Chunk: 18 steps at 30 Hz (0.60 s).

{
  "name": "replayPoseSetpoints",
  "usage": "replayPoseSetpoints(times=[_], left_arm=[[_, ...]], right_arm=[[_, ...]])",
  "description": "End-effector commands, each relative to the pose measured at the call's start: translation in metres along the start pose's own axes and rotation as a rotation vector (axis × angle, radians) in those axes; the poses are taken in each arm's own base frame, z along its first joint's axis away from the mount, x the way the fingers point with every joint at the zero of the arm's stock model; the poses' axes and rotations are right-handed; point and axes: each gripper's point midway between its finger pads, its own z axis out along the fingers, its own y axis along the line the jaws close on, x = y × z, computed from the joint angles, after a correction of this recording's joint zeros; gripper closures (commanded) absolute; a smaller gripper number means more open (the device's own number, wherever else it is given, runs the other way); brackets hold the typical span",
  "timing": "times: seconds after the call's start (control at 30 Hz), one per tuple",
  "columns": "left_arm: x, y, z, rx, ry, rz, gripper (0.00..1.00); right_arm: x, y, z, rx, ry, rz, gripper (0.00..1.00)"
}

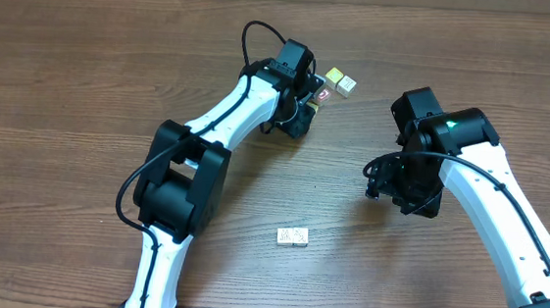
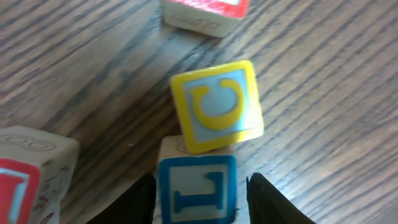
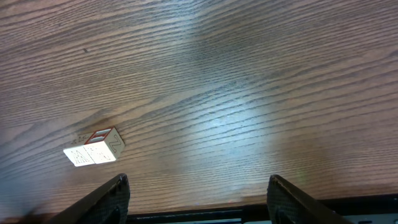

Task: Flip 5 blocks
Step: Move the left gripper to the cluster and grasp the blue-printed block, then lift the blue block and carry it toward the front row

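A blue-framed block (image 2: 197, 190) stands between the fingers of my left gripper (image 2: 200, 200). The left finger is against it and a thin gap shows at the right finger. A yellow-framed block (image 2: 216, 106) touches its far side. One red-edged block (image 2: 205, 12) lies further off and another (image 2: 28, 180) sits at the left. From overhead, this cluster (image 1: 337, 81) lies right beside the left gripper (image 1: 310, 103). Two pale blocks (image 1: 293, 237) (image 3: 94, 148) lie side by side at the table's front middle. My right gripper (image 1: 383, 182) (image 3: 199, 186) hovers open over bare wood.
The wooden table (image 1: 84, 80) carries only the blocks. The left arm (image 1: 185, 167) stretches across the middle, and the right arm (image 1: 506, 221) comes in from the right. The table's far edge runs along the top of the overhead view.
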Motion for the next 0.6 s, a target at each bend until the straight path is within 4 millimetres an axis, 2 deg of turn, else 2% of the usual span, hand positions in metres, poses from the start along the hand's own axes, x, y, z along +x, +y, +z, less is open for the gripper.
replayPoseSetpoints(times=[0.0,0.17,0.4,0.47,0.57], left_arm=[[-0.006,0.008,-0.002,-0.033,-0.011,-0.055,0.6],[-0.008,0.008,-0.006,-0.033,-0.012,-0.098,0.73],[-0.019,0.006,-0.025,-0.033,-0.013,-0.1,0.82],[-0.023,0.005,-0.035,-0.034,-0.01,-0.11,0.8],[-0.023,0.004,-0.05,-0.036,0.011,-0.142,0.82]], right_arm=[[-0.003,0.004,-0.01,-0.028,-0.033,-0.012,0.28],[-0.003,0.004,-0.01,-0.028,-0.032,-0.012,0.28],[-0.003,0.005,-0.01,-0.032,-0.034,-0.013,0.28],[-0.004,0.006,-0.01,-0.034,-0.038,-0.013,0.28],[-0.005,0.006,-0.01,-0.036,-0.041,-0.014,0.28]])
